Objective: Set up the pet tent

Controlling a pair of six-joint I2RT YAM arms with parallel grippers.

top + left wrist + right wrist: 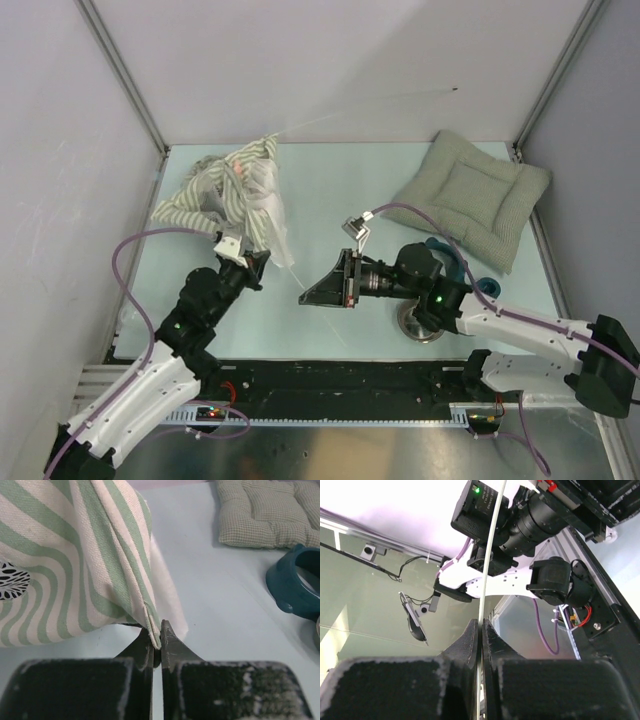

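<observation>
Pet tent point(232, 190) — olive-and-white striped fabric, collapsed in a heap on the desk point(330, 180), well to the left of the quilted cushion point(470, 195) and about level with it.

Left arm point(190, 320) — stretched forward from the near edge, well left of the cushion, wrist aimed at the heap. Left fingers point(142, 650) closed on a folded hem of the striped cloth, pinched at the very tips.

Right arm point(520, 325) — bent across the desk on the near side of the cushion, wrist turned leftward. Right fingers point(470, 640) closed on a thin white rod point(490, 555) that runs up between them.

Teal bowl point(290, 587) — just beside the cushion's near edge.

Desk surface pale blue-green; plain pale wall panels on three sides, with metal posts at the corners behind the cushion.
</observation>
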